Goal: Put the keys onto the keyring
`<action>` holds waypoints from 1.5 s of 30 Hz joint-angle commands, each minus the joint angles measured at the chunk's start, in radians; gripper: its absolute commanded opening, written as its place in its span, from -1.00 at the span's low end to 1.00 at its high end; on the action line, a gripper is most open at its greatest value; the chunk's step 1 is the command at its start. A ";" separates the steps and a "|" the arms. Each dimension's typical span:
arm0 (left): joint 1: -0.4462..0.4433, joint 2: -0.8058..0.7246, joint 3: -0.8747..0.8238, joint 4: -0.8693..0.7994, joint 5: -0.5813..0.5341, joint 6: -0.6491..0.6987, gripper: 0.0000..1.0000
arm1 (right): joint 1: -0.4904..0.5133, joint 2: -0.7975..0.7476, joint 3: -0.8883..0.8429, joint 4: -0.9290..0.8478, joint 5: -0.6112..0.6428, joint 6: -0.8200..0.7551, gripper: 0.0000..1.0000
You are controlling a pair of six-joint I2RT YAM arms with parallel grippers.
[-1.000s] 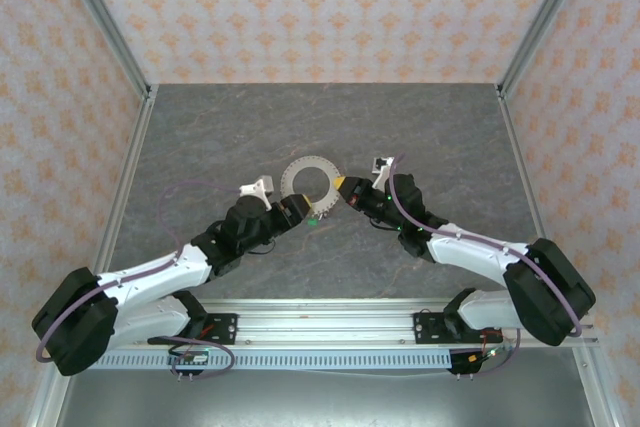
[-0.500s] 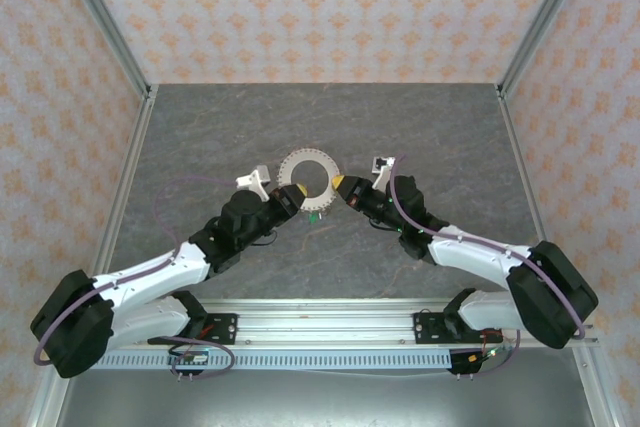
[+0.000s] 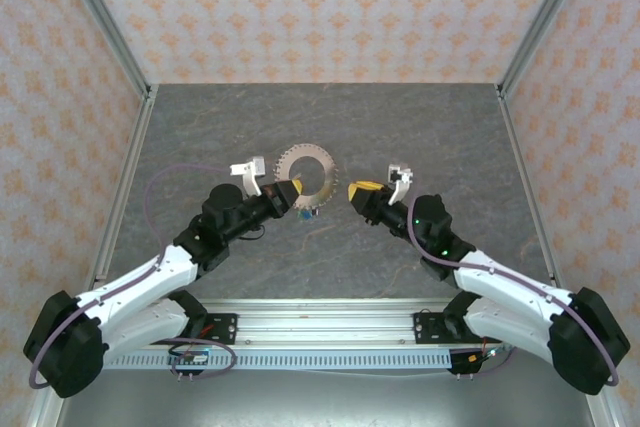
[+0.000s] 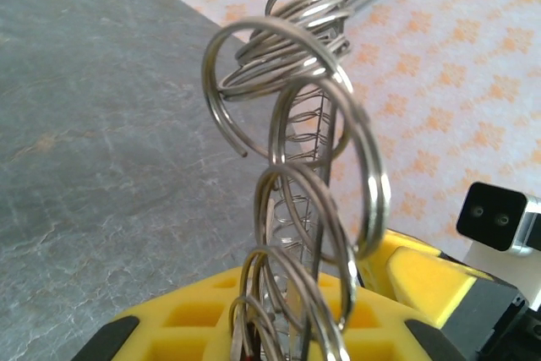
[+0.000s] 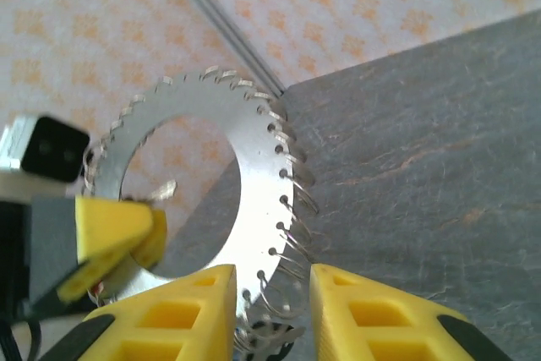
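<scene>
Left gripper (image 3: 291,190): clenched on the keyring (image 3: 305,155), its yellow fingers (image 5: 114,226) pinching the rim from the left side, one inside the central opening. In the left wrist view the ring rises edge-on straight out of the grip, above the grey table (image 3: 420,127). The keyring reads as a flat grey metal ring with a wide open centre; its outer edge is punched with a row of holes, and small split rings (image 4: 363,175) are threaded through them all the way round, which gives the toothed look from above. The keys (image 3: 309,212) hang in a little cluster from the ring's lower edge, just beside the left fingertips. A green tag and a blue one are discernible there; the others are too small to sort out. Right gripper (image 3: 356,190): released, jaws parted with a plain gap between the two yellow fingers (image 5: 199,302), nothing in them. From above it sits near the ring's right side but apart from it, pointed at it. In the right wrist view the ring's lower edge lines up with that gap; contact cannot be confirmed.
</scene>
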 commanded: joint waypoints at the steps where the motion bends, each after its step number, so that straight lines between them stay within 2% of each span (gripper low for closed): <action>1: 0.008 -0.045 0.003 0.149 0.119 0.137 -1.00 | 0.013 -0.043 -0.035 0.070 -0.128 -0.344 -0.44; 3: 0.009 -0.061 -0.008 0.201 0.156 0.202 -1.00 | 0.026 -0.055 -0.048 0.072 -0.166 -0.473 -0.45; 7: 0.009 -0.101 0.007 0.176 0.170 0.287 -1.00 | 0.073 -0.060 -0.060 0.077 -0.216 -0.696 -0.48; 9: 0.008 -0.105 0.015 0.186 0.205 0.331 -1.00 | 0.126 -0.050 -0.074 0.106 -0.154 -0.805 -0.55; 11: 0.007 -0.103 0.029 0.174 0.225 0.348 -1.00 | 0.165 -0.026 -0.104 0.212 -0.089 -0.861 -0.57; 16: 0.007 -0.096 0.036 0.211 0.264 0.355 -1.00 | 0.207 0.004 -0.096 0.253 -0.064 -0.949 -0.59; 23: 0.009 -0.099 0.051 0.200 0.267 0.355 -1.00 | 0.221 0.019 -0.093 0.306 -0.031 -0.984 -0.60; 28: 0.009 -0.117 0.050 0.193 0.258 0.349 -1.00 | 0.222 0.028 -0.082 0.287 -0.058 -0.981 -0.63; 31: 0.009 -0.125 0.050 0.183 0.253 0.346 -1.00 | 0.223 0.040 -0.081 0.291 -0.076 -0.972 -0.72; 35: 0.008 -0.141 0.049 0.168 0.242 0.343 -1.00 | 0.224 0.045 -0.071 0.271 -0.108 -0.961 -0.71; 45: 0.008 -0.155 0.038 0.157 0.222 0.333 -1.00 | 0.236 0.052 -0.071 0.330 -0.048 -0.949 -0.69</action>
